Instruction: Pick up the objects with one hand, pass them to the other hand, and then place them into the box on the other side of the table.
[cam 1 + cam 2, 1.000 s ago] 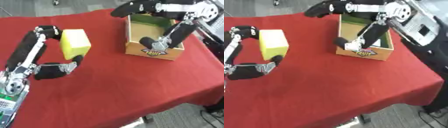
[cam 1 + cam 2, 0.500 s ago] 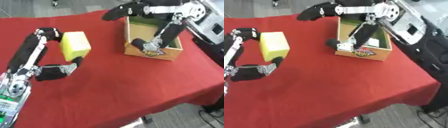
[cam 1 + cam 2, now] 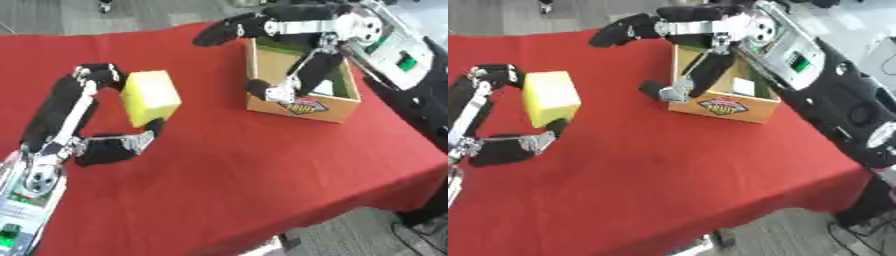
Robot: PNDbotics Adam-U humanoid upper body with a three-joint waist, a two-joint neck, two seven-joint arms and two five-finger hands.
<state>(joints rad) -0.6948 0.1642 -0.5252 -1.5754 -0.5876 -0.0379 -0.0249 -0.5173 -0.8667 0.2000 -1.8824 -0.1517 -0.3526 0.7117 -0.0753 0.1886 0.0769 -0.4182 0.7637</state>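
Note:
A yellow block (image 3: pixel 150 96) is held above the red tablecloth (image 3: pixel 245 170) at the left. My left hand (image 3: pixel 66 107) pinches it, curled fingers on its upper left corner and thumb under its lower edge. My right hand (image 3: pixel 302 25) reaches in from the upper right. Its straight fingers stretch left past the box's near corner, and its thumb hangs down in front of the box wall. It holds nothing and is well apart from the block. The cardboard box (image 3: pixel 302 106) stands at the right, with something white and something green inside.
The table's right and front edges drop off to grey floor (image 3: pixel 350 235). My black right forearm with a green light (image 3: pixel 407 62) fills the upper right, close to the right of the box.
My right hand has moved a little left, toward the block. The left hand still holds the block in about the same place. The camera has shifted.

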